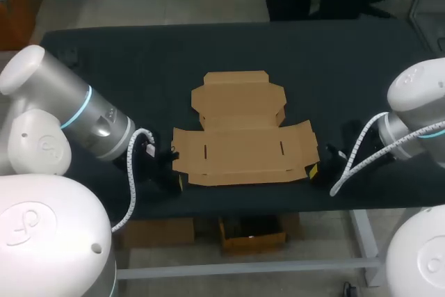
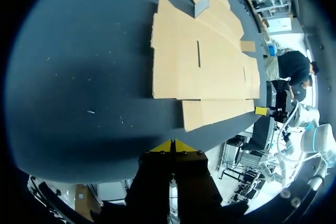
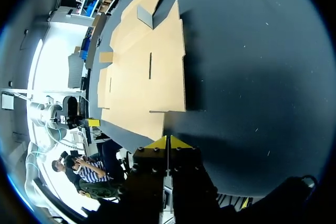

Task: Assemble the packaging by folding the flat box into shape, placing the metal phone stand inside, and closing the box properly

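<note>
The dark counter (image 1: 104, 53) spreads across the whole scene. My left arm (image 1: 76, 113) comes in from the left and my right arm (image 1: 417, 102) from the right, and both end low over the counter near its front edge.

Between them lies the flat box (image 1: 243, 137), a brown cardboard sheet that is unfolded and lies flat on the counter. It sits in the middle, closer to the front edge than to the back. Its wide front panel carries two short slits, and a narrower set of flaps extends from it toward the back of the counter.

My left fingers (image 2: 163, 147) are closed with their yellow tips meeting, and they hold nothing. They hang above the bare counter just off the box's left end, with the cardboard ahead of them. My right fingers (image 3: 157, 144) are pressed together in the same way, also empty, and sit just off the box's right end near its front corner.
</note>
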Tool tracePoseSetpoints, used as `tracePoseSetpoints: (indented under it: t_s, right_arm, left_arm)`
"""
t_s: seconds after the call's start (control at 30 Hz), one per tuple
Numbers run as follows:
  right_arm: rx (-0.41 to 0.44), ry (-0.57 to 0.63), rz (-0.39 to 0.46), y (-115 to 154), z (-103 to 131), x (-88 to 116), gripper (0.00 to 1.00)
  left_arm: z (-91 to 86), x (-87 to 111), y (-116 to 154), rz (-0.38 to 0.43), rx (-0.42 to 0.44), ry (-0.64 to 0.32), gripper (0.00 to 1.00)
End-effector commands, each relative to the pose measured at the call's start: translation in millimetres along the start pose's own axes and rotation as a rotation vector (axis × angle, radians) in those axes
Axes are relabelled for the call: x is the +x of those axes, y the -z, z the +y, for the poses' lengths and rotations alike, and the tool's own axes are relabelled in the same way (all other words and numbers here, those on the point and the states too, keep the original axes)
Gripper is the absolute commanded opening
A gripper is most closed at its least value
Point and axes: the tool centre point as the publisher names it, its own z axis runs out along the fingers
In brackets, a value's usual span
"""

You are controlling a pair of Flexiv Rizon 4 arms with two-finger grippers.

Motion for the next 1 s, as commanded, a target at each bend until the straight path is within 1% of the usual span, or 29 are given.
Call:
tracePoseSetpoints:
  t_s: [0.03, 0.3, 0.57, 1.0]
  right_arm:
    - [-0.004, 0.003, 0.0, -5.8, 0.9, -1.2, 0.0]
    - [-0.008, -0.002, 0.003, -8.6, 0.7, -6.0, 0.0]
    - [-0.012, 0.009, 0.009, -10.7, 2.6, -5.4, 0.0]
    - [-0.01, 0.013, 0.024, -14.3, 3.0, -6.6, 0.0]
  left_arm:
    - [-2.6, 0.8, -4.6, 0.003, -0.004, 0.001, 0.0]
    - [-6.1, 4.0, -10.1, 0.015, -0.017, -0.001, 0.0]
    - [-7.1, 6.4, -13.9, 0.023, -0.027, -0.003, 0.0]
    - [-12.0, 4.8, -19.5, 0.035, -0.034, 0.027, 0.0]
